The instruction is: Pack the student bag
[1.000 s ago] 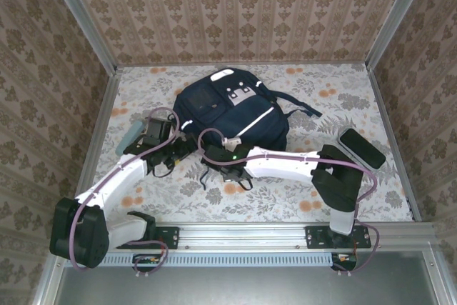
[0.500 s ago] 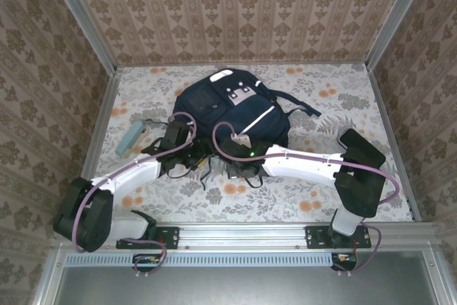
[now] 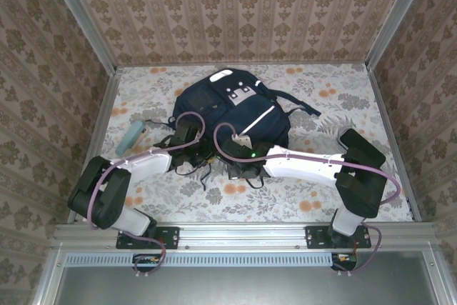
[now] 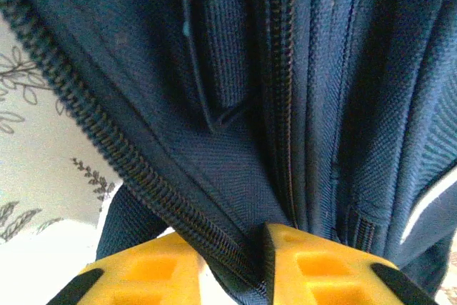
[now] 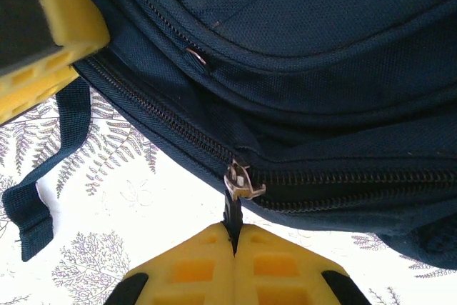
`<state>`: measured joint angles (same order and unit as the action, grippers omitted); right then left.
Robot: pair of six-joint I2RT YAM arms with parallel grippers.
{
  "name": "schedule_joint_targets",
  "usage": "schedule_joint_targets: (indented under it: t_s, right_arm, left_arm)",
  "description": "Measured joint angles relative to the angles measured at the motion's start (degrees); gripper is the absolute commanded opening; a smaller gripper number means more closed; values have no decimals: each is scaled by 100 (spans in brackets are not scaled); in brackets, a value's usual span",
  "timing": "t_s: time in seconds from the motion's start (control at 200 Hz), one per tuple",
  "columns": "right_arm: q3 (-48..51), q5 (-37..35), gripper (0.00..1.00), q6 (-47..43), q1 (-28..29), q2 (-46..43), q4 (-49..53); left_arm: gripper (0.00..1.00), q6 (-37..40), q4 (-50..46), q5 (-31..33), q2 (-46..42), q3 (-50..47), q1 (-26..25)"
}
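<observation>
The student bag point(image 3: 228, 108), navy with thin white stripes, lies flat in the middle of the floral table. My left gripper point(image 3: 187, 136) is at its near left edge. In the left wrist view the yellow fingers point(image 4: 321, 266) pinch a fold of the bag's zip-edged fabric point(image 4: 214, 241) between them. My right gripper point(image 3: 239, 153) is at the bag's near edge, shut on the black pull tab point(image 5: 232, 213) of the metal zip slider point(image 5: 241, 180). To the right of the slider the zip point(image 5: 343, 185) lies parted.
A light blue oblong object point(image 3: 131, 137) lies on the table left of the bag. Loose dark straps point(image 3: 303, 107) trail from the bag's right side, and one strap end point(image 5: 39, 205) lies near the right gripper. Patterned walls close in the table on three sides.
The left arm swung right from beside the blue object to the bag's near left edge, and its jaws closed on the fabric. The right gripper stayed shut at the zip.
</observation>
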<state>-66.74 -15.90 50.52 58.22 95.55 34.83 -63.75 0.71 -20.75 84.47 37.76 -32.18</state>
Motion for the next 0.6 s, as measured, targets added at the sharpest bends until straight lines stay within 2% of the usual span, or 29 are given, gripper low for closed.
schedule_joint_targets:
  t_s: [0.28, 0.56, 0.6]
  right_arm:
    - [455, -380, 0, 46, -184, -680, 101]
    - [1327, -776, 0, -50, -1198, -1567, 726]
    - [1340, -767, 3, -136, -1261, -1631, 748]
  left_arm:
    - [9, 354, -223, 153, 175, 151, -50]
    - [8, 662, -459, 389, 197, 229, 155]
    - [8, 693, -481, 385, 197, 249, 160]
